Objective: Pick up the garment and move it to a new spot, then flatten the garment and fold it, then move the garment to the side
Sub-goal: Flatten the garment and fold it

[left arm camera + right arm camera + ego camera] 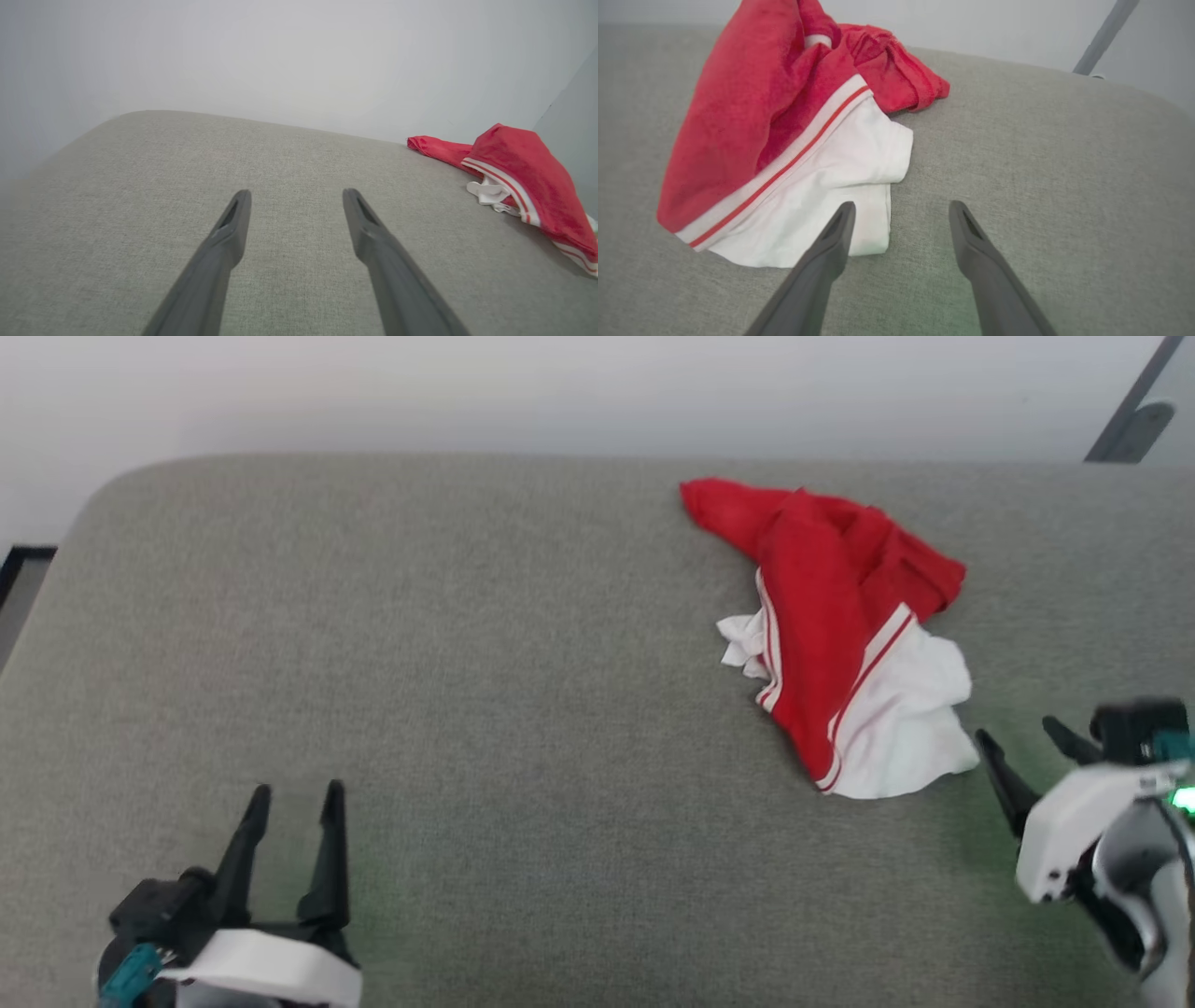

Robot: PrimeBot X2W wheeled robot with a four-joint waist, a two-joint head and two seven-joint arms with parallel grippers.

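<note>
Lying crumpled on a grey cloth-covered tabletop (467, 644), the garment (831, 616) is a red heap with its white sleeve end turned toward the robot. Nothing touches it, so the first step, picking it up, looks not yet begun. The right pincer (1014, 728) hovers low just beside the garment's white edge, fingers spread and empty, angled toward the cloth. The next move likely calls for easing forward and closing on that white fold, while the left pincer (297, 789) rests well apart from the garment, also spread and empty.
</note>
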